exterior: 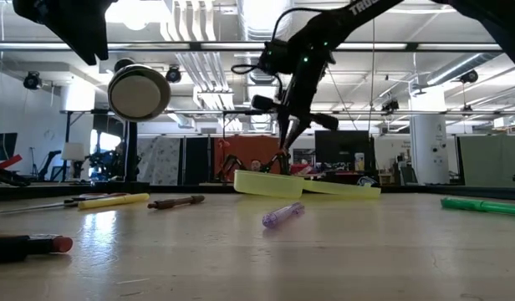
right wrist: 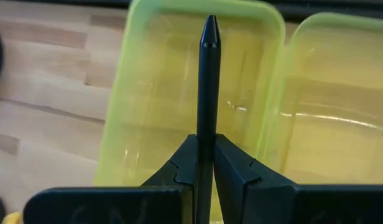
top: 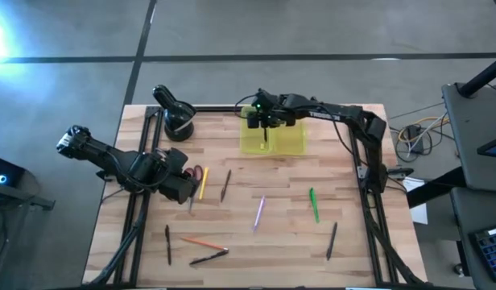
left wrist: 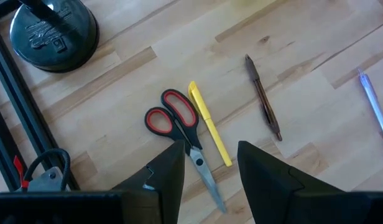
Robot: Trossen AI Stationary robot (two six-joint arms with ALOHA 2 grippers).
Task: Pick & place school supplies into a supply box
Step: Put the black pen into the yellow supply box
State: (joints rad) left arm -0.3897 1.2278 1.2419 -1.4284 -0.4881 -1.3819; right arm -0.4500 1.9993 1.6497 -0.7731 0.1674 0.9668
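Observation:
The supply box (top: 274,141) lies open at the table's far middle, two translucent yellow halves (right wrist: 179,93) side by side. My right gripper (top: 266,122) hangs over it, shut on a black pen (right wrist: 208,74) that points down into one half. My left gripper (left wrist: 210,152) hovers open at the table's left. It is above the red-handled scissors (left wrist: 179,121) and a yellow pen (left wrist: 209,124), both flat on the wood. A brown pen (left wrist: 263,99) and a purple pen (left wrist: 373,102) lie farther right. My right gripper pinches the black pen's shaft (right wrist: 207,142) between its two fingers. The pen runs along the fingers and sticks out well past their ends. The fingers slant down from above toward the box. The pen's free end (exterior: 278,164) is down at the box's rim; I cannot tell whether it touches the floor of the box.
A black desk lamp (top: 178,121) stands at the far left. More pens lie on the wood: green (top: 314,205), black (top: 332,240), orange (top: 203,242) and two more black ones (top: 167,244) near the front edge. Dark frame rails run along both sides.

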